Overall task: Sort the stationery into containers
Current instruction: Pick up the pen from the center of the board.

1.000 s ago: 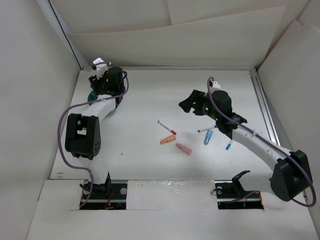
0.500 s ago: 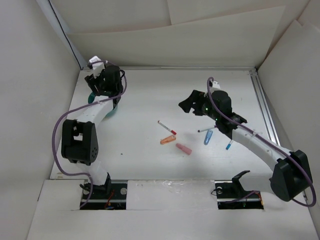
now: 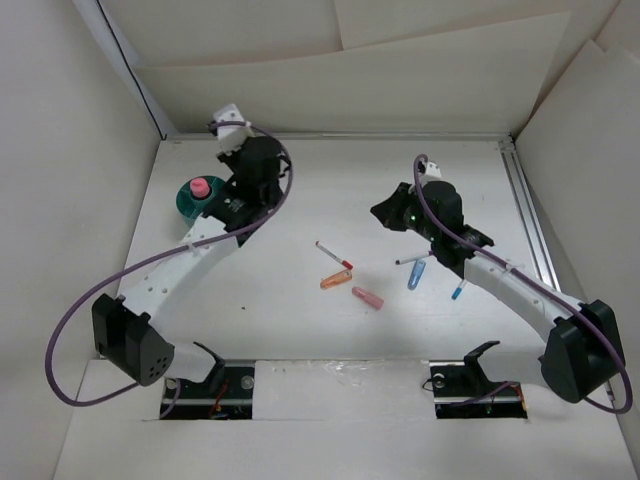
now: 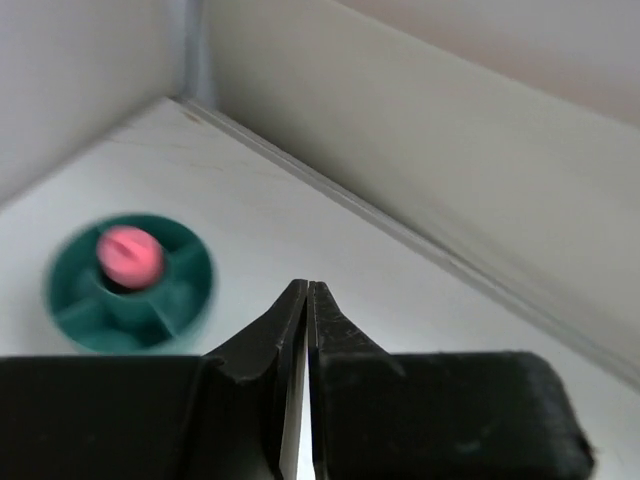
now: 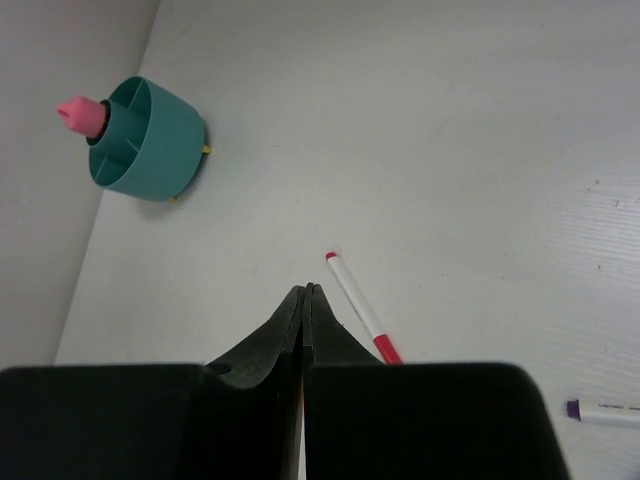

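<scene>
Right claw [image 5: 304, 290] was closed, empty; red-capped white pen [image 5: 358, 305] lay left of its tips, axis slanting ahead-left, nearer this arm.

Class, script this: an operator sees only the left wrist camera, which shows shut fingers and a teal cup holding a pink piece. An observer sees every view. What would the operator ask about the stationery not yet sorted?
Operator: What lies outside the teal cup?
Observer: Six things, all to the right of the teal cup: red-capped white pen, orange piece, pink piece, purple-tipped pen, light-blue piece, blue pen.
Operator: Is the right gripper holding any?
Observer: No. The right gripper is shut on nothing, with the red-capped white pen lying apart from its tips.
</scene>
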